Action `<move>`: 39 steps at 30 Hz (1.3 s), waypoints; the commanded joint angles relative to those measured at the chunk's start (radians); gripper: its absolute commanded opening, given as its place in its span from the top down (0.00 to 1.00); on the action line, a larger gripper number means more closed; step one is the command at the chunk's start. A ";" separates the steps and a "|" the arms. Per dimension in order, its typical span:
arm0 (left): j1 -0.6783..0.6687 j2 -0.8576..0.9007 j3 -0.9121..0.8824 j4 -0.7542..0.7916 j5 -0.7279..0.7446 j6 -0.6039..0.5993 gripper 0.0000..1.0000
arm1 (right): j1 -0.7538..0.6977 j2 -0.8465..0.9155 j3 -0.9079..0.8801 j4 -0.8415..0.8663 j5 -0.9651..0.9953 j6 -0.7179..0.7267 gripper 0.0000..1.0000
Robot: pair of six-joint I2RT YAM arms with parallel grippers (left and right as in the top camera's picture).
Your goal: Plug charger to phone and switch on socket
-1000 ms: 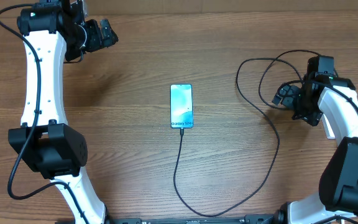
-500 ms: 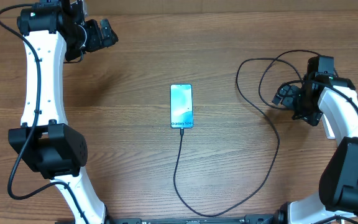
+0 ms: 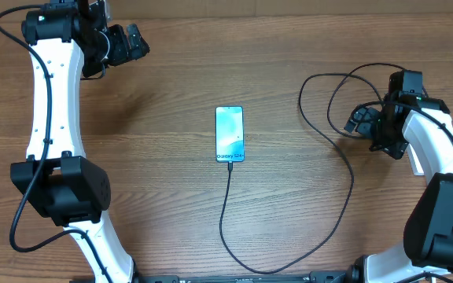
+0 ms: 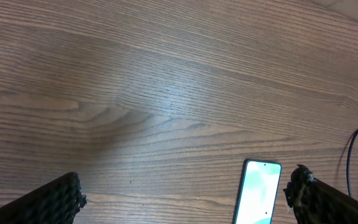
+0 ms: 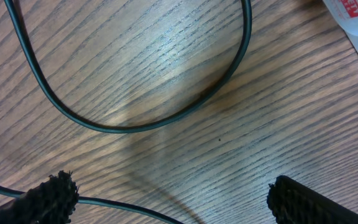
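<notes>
The phone (image 3: 229,134) lies flat mid-table with its light blue screen up; it also shows in the left wrist view (image 4: 260,193). The charger, a thin black cable (image 3: 225,216), meets the phone's lower edge, runs toward the front, curves right and ends in loops (image 3: 321,86) at the far right. My right gripper (image 3: 360,119) is open and empty just above those loops; the cable (image 5: 135,127) curves under its fingers (image 5: 173,199). Only a white corner of the socket (image 5: 353,15) with a red mark shows. My left gripper (image 3: 136,43) is open and empty at the far left (image 4: 185,199).
The wooden table (image 3: 156,181) carries everything. The right arm (image 3: 431,141) covers the table's right edge, where the socket lies. The left arm (image 3: 53,102) stands along the left side.
</notes>
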 commanded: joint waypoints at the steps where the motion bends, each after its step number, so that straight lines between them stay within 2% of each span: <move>1: -0.003 0.005 0.011 0.001 0.009 -0.006 0.00 | 0.004 -0.034 -0.005 0.004 -0.009 0.006 0.00; 7: -0.031 -0.042 0.011 0.000 0.008 -0.006 0.00 | 0.004 -0.034 -0.005 0.003 -0.009 0.006 0.00; 29: -0.070 -0.497 0.011 0.000 0.008 -0.006 0.00 | 0.004 -0.034 -0.005 0.003 -0.009 0.006 0.00; 39: -0.070 -0.538 0.010 -0.005 0.009 -0.006 0.00 | 0.004 -0.034 -0.005 0.003 -0.009 0.006 0.00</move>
